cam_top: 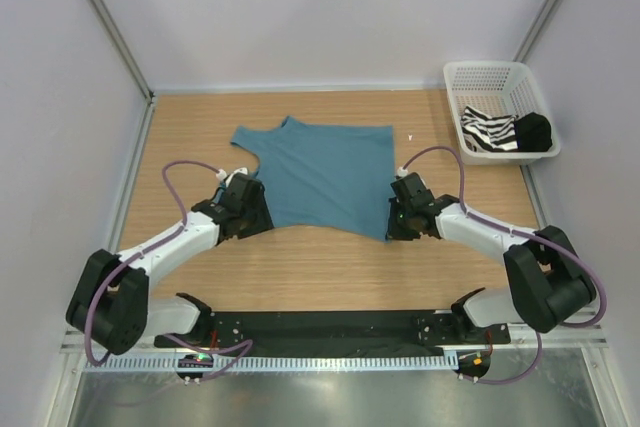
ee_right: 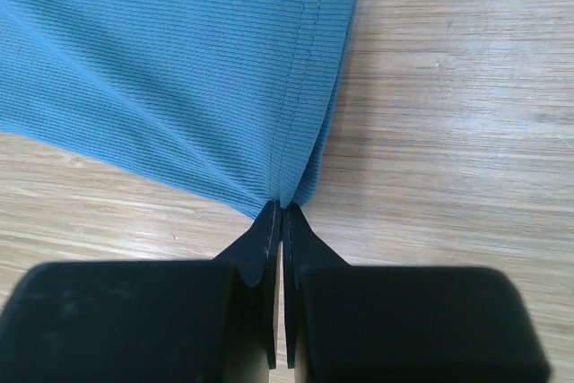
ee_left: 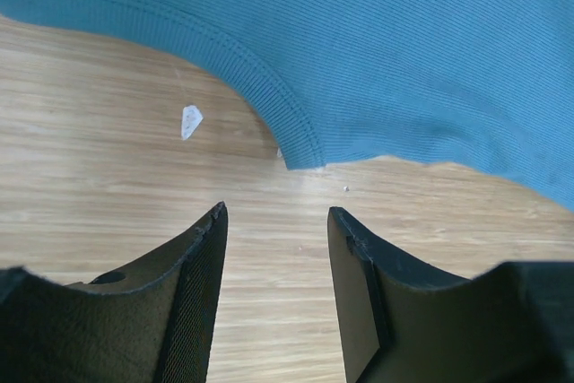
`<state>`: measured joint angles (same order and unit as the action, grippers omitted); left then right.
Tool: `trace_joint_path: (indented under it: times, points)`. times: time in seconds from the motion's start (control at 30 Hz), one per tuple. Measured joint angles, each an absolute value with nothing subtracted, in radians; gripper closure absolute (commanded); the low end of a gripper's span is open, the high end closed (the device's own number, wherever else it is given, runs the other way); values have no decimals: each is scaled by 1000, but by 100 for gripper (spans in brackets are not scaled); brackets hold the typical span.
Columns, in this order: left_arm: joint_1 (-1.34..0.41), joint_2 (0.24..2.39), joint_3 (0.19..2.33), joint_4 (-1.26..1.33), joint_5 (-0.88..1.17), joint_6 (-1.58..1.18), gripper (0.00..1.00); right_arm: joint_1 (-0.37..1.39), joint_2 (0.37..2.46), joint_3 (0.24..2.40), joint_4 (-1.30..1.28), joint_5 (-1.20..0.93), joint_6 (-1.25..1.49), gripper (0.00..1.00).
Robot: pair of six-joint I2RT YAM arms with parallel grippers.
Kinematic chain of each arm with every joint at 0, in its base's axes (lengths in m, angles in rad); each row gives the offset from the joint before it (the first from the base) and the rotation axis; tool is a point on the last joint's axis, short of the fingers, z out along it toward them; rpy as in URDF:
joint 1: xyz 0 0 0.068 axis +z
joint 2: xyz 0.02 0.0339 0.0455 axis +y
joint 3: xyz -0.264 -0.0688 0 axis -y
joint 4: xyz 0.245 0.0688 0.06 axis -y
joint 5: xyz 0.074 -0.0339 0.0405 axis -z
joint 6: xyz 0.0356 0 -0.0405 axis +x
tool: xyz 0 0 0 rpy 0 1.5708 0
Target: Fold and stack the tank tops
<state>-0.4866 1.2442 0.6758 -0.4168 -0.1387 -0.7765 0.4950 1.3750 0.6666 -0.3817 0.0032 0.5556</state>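
Note:
The teal-blue tank top [cam_top: 325, 175] lies spread on the wooden table [cam_top: 330, 267]. My right gripper [cam_top: 394, 219] is shut on its near right corner; in the right wrist view the jaws [ee_right: 283, 213] pinch the hem of the cloth [ee_right: 179, 60]. My left gripper [cam_top: 258, 209] is open at the near left corner; in the left wrist view it [ee_left: 276, 214] sits just short of the cloth's corner tip [ee_left: 305, 161], not touching it. The black-and-white striped tank top [cam_top: 490, 133] lies crumpled in the basket.
The white mesh basket [cam_top: 478, 77] stands at the back right and also holds a black item [cam_top: 533, 131]. A small white scrap [ee_left: 191, 120] lies on the wood by the left gripper. Grey walls enclose the table.

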Motion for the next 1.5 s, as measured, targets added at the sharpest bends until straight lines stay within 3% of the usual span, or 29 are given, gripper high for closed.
trace_joint_path:
  times: [0.37, 0.47, 0.5, 0.57, 0.8, 1.2, 1.5]
  points:
    - [-491, 1466, 727, -300, -107, -768, 52, 496, 1363, 667, -395, 3, 556, 96]
    - [-491, 1493, 737, -267, -99, -766, 73, 496, 1359, 667, -399, 3, 556, 97]
    - [-491, 1499, 737, -258, -94, -765, 89, 496, 1358, 667, -399, 4, 556, 97]
    - [-491, 1512, 738, -245, -84, -761, 100, 496, 1358, 667, -402, 4, 555, 98]
    - [-520, 1485, 734, -276, -74, -750, 100, 496, 1338, 667, -449, 9, 554, 99]
    - [-611, 1179, 638, -481, -74, -773, 99, 512, 1209, 630, -555, -31, 604, 99]
    - [-687, 1153, 603, -554, -58, -814, 98, 543, 1059, 575, -616, -36, 700, 99]
